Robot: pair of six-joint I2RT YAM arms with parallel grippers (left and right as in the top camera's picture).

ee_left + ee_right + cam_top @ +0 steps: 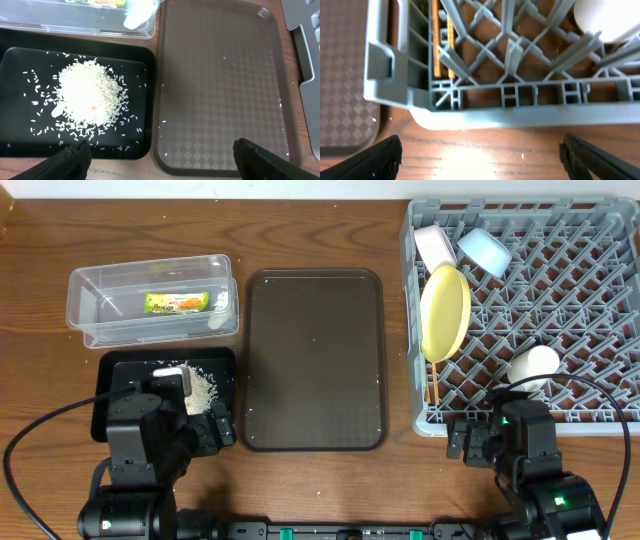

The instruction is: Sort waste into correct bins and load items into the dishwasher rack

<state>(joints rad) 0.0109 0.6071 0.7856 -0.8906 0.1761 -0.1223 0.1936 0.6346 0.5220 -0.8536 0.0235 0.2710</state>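
The yellow-green snack wrapper (175, 302) lies in the clear tub (100, 285). The white rice scraps (200, 388) are heaped in the black tray (120, 370), which also shows in the left wrist view (20, 65) with the rice (87, 92). The grey dishwasher rack (600, 330) holds the yellow plate (445, 312) on edge, the pale cup (435, 245), the light blue bowl (484, 252), the white bowl (533, 368) and the chopsticks (433, 385). My left gripper (162, 160) is open and empty over the black tray's front right corner. My right gripper (480, 155) is open and empty over bare table in front of the rack (485, 107).
A large brown serving tray (315, 360) lies between the bins and the rack, bare but for a few rice grains (220, 85). The right wrist view shows the chopsticks (440, 45) and the white bowl (605, 20) inside the rack's front wall.
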